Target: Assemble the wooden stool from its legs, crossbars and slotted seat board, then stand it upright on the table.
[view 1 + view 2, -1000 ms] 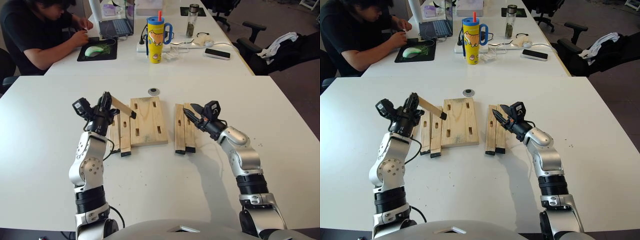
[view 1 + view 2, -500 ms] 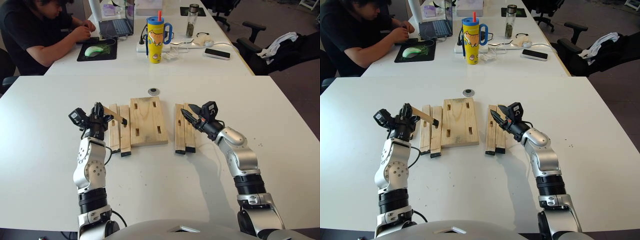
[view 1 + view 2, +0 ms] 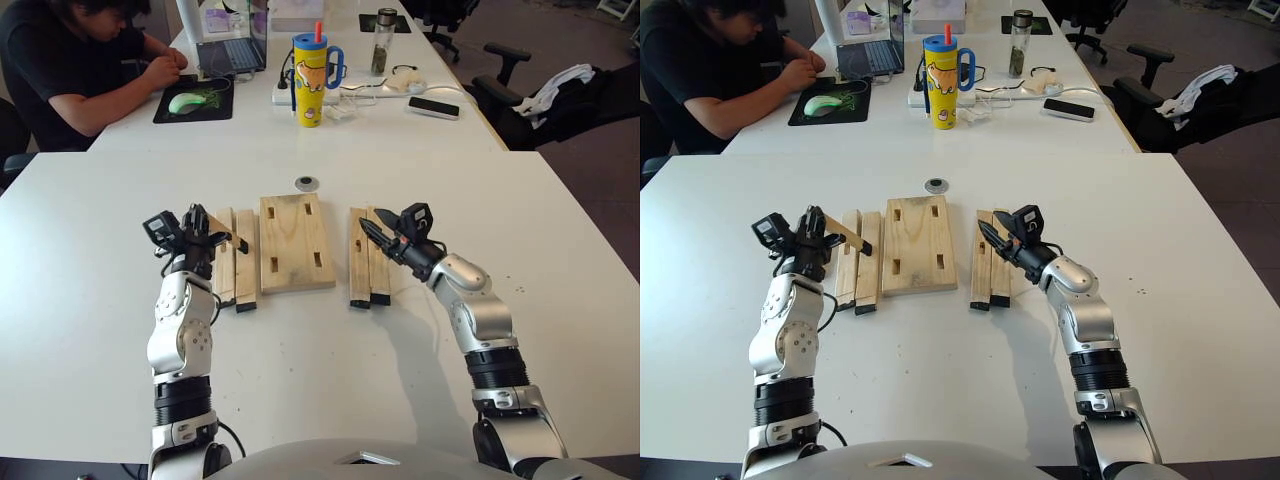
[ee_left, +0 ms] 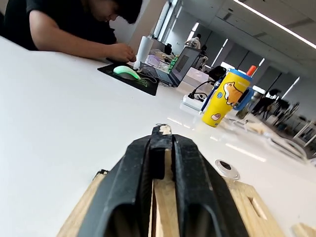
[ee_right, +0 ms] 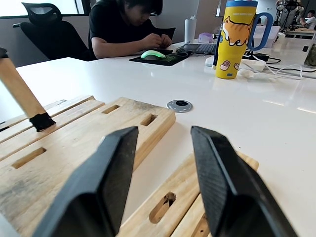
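Grips a wooden bar (image 3: 226, 234) in the left gripper (image 3: 201, 231), pinched shut on it — long axis slanting down, black-capped end toward the seat board (image 3: 295, 245), just above the left pair of planks (image 3: 243, 272). Hovers the right gripper (image 3: 998, 234), fingers apart, over the right planks (image 3: 359, 268) (nearer arm for those), laid lengthwise beside the seat board.
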